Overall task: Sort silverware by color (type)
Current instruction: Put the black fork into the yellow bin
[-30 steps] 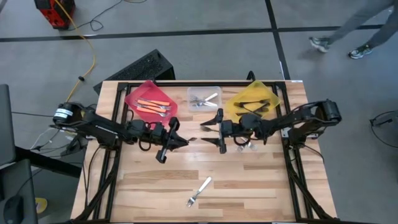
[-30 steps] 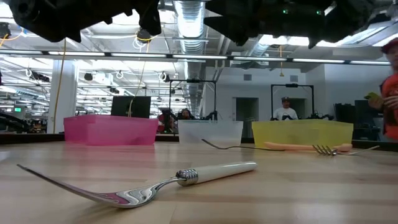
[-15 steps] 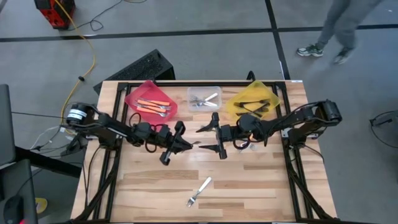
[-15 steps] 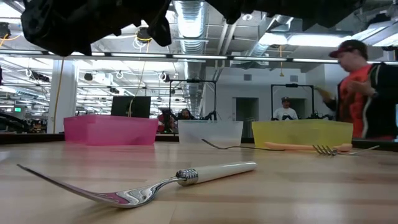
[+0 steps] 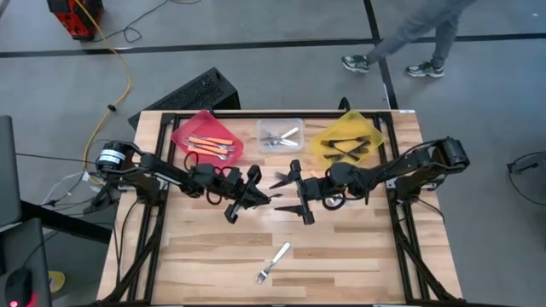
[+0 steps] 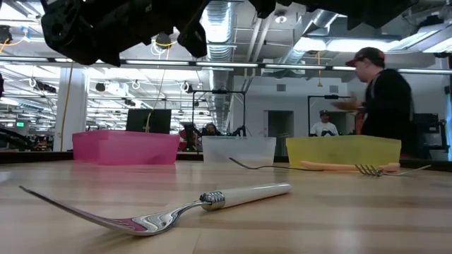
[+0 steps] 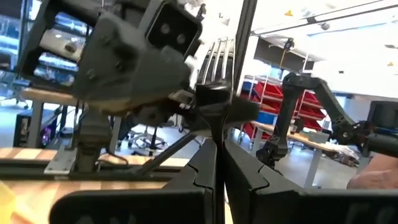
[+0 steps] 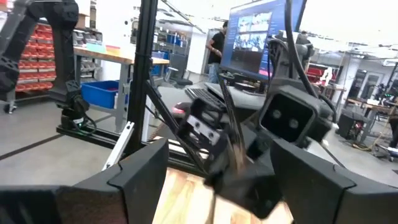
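Grippers meet over the middle of my table: the left gripper (image 5: pixel 260 198) has its fingers pressed together on a dark fork (image 7: pixel 216 57), whose tines stand up past the fingertips in the left wrist view, and the right gripper (image 5: pixel 294 195) faces it from just beside with its fingers partly open and the fork reaching in between them. From the right wrist view I see the left gripper's head close in front of my open right fingers (image 8: pixel 134 174), the dark fork a thin blurred line there (I cannot tell whether the right fingers touch it). Behind them, along the far edge of the table (image 5: pixel 341 256), sit three bins in a row: the red bin (image 5: pixel 205 136) on the left holding orange-handled forks (image 5: pixel 212 143), the clear bin (image 5: pixel 281 136) in the middle holding silver forks (image 5: pixel 277 136), and the yellow bin (image 5: pixel 348 139) on the right holding dark forks (image 5: pixel 345 147). One white-handled fork (image 5: pixel 274 262) lies alone on the wood near the front edge, well apart from both grippers, and in the low view it fills the foreground with its tines toward the left. That low view also shows another fork (image 6: pixel 339 168) lying on the table in front of the yellow bin. A person (image 6: pixel 378 106) stands in the room beyond the table.
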Controlling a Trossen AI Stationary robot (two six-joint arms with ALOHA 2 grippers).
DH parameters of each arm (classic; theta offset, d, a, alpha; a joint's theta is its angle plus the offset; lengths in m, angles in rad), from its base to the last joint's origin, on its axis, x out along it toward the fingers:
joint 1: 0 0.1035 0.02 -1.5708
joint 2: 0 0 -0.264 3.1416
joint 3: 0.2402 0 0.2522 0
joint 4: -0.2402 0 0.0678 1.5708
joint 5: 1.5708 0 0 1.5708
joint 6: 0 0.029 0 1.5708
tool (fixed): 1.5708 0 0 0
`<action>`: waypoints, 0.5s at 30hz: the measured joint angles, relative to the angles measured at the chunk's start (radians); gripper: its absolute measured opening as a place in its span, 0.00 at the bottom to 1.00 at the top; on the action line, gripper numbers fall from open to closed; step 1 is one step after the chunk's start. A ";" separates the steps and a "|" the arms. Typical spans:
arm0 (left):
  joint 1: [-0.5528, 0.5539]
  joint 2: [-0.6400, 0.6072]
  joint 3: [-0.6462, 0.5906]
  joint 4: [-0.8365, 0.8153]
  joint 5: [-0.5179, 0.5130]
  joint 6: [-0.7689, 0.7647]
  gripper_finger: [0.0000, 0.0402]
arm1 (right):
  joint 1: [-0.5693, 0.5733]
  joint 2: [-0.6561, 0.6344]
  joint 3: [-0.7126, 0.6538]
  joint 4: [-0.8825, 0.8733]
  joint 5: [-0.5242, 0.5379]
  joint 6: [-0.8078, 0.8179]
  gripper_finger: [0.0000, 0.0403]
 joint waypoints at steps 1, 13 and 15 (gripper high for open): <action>0.002 0.000 0.000 -0.004 0.001 -0.001 0.00 | 0.003 0.000 0.000 0.002 0.000 0.000 0.76; 0.010 0.000 0.000 -0.015 0.017 -0.033 0.00 | 0.002 -0.001 0.000 0.029 0.000 -0.001 0.76; 0.010 0.000 0.002 -0.015 0.017 -0.033 0.00 | 0.002 -0.001 0.000 0.026 0.000 -0.001 0.76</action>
